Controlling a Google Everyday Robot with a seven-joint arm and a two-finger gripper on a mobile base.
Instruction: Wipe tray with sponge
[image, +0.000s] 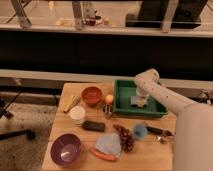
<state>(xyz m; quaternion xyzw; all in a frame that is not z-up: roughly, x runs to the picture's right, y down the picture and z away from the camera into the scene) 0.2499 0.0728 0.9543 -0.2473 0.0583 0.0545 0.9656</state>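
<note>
Two jaws clamped on the sponge (138, 102); both down inside the green tray (126, 98), around its middle.

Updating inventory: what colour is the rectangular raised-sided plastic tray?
Green, best in the camera view; the gripper is down inside the rectangular plastic tray.

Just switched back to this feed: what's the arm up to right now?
The robot's arm reaches across into the green tray at the back right of the table. Its gripper is down inside the tray, shut on the small light-blue sponge, which sits against the tray floor. It looks to be holding still.
</note>
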